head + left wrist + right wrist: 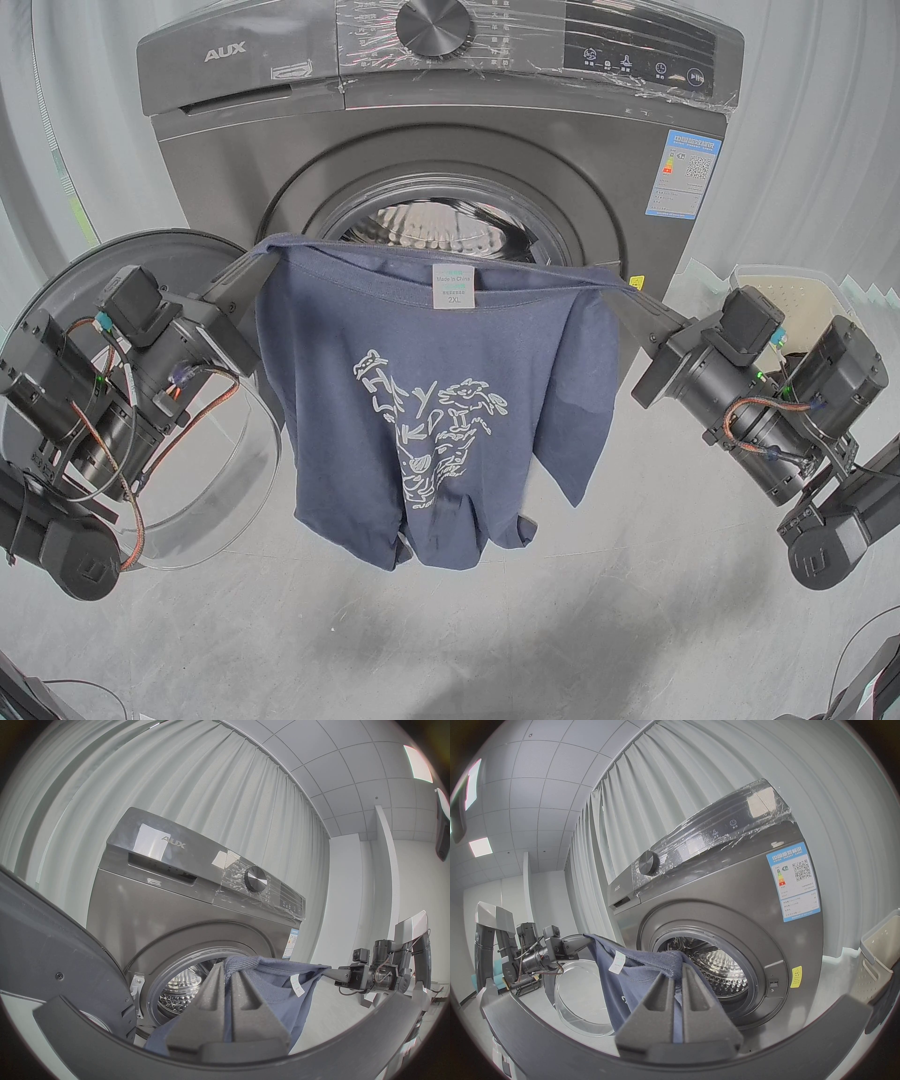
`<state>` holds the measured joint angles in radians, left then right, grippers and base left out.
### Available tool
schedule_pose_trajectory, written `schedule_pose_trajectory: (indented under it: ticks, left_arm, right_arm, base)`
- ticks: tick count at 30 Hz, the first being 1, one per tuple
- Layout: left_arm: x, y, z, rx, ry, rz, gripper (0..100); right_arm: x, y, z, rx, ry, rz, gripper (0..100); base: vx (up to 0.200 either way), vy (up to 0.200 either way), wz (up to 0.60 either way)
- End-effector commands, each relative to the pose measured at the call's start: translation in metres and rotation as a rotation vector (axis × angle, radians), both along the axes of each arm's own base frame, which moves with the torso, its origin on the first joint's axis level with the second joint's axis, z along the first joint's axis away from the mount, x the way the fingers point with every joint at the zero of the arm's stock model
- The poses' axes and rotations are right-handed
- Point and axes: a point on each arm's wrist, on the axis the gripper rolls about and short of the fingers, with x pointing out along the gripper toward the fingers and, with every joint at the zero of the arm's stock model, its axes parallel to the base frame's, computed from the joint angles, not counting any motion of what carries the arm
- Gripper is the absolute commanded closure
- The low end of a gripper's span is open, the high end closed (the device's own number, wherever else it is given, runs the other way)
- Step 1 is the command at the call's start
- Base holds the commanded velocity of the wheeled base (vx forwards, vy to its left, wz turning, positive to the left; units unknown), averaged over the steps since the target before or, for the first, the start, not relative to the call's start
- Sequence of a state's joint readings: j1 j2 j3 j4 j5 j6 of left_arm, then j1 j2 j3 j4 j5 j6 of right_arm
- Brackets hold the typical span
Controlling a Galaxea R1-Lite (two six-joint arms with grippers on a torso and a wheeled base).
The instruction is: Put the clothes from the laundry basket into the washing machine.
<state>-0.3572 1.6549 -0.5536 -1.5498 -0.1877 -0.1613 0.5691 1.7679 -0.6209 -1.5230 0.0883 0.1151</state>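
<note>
A navy T-shirt (431, 403) with a white print hangs spread out in front of the washing machine's open drum (441, 225). My left gripper (255, 264) is shut on the shirt's left shoulder and my right gripper (630, 298) is shut on its right shoulder, holding the top edge level with the drum opening. In the left wrist view the shut gripper (227, 980) pinches the navy T-shirt (272, 982). In the right wrist view the shut gripper (676, 975) grips the T-shirt (637, 982) beside the drum (717, 963).
The grey washing machine (441, 103) stands straight ahead. Its round glass door (202, 469) is swung open to the left, under my left arm. A pale laundry basket (797, 300) sits on the floor at the right, behind my right arm. Bare floor lies below the shirt.
</note>
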Motion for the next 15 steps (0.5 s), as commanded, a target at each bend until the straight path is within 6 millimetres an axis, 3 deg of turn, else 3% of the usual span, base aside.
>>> schedule_pose_trajectory:
  ticks: [1,15]
  left_arm:
    - [-0.002,-0.003,0.001,-0.003,-0.005,-0.011,100]
    - [-0.005,-0.013,-0.002,0.003,0.006,-0.051,100]
  right_arm:
    - [-0.005,-0.002,0.008,0.013,-0.024,0.005,100]
    - [-0.007,-0.006,0.017,0.027,-0.048,-0.005,100]
  base:
    - [0.000,0.000,0.00]
    - [0.000,0.000,0.00]
